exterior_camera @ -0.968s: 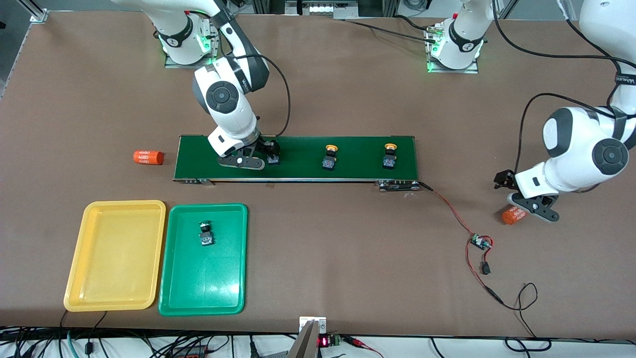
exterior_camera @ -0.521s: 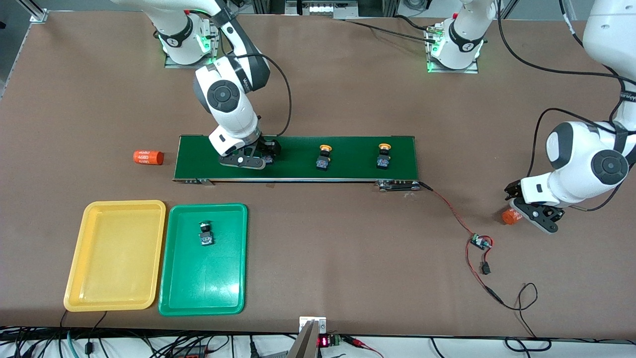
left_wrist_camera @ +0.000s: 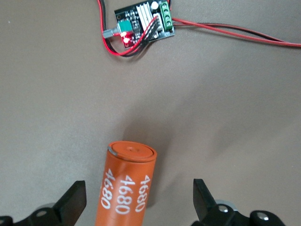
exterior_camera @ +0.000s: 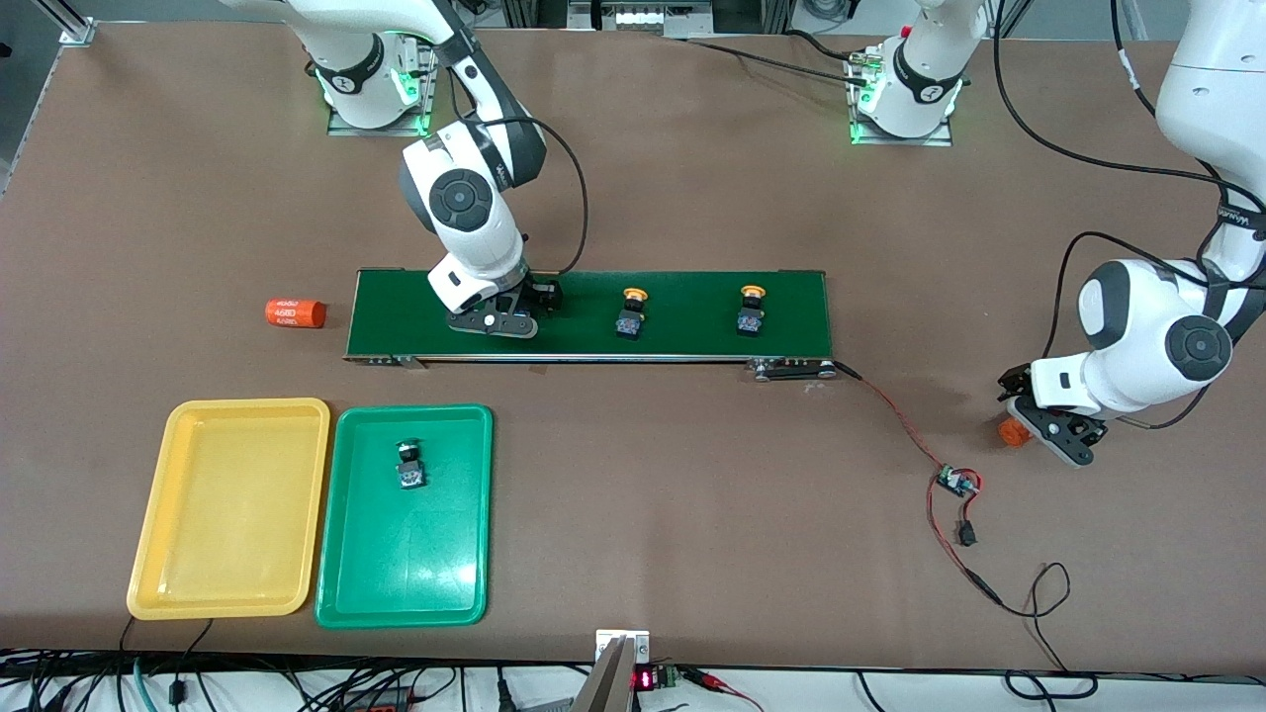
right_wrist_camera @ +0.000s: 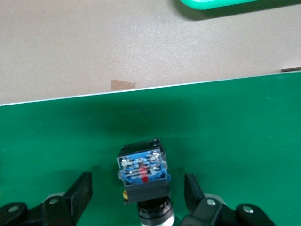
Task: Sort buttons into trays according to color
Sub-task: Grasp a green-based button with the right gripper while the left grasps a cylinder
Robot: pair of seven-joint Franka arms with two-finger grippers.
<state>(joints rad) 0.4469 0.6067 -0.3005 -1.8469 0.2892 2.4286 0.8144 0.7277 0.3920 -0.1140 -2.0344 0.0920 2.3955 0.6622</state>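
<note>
The conveyor belt (exterior_camera: 588, 313) had carried both yellow-capped buttons (exterior_camera: 630, 311) (exterior_camera: 749, 309) toward the right arm's end since a second before, and I saw plenty of bare belt between them. The yellow tray (exterior_camera: 229, 507) lay empty beside the green tray (exterior_camera: 404, 514), which held one button (exterior_camera: 407, 465) near its farther end, wide room around it. My right gripper (right_wrist_camera: 137, 195) had shifted slightly along the belt; its fingers stood spread apart on either side of a button (right_wrist_camera: 143, 176) lying on the belt, not touching it. My left gripper (left_wrist_camera: 140, 202) had swung in over the orange 4680 cylinder (left_wrist_camera: 125, 186), jaws wide open astride it, untouched, near the small circuit board (left_wrist_camera: 141, 26).
</note>
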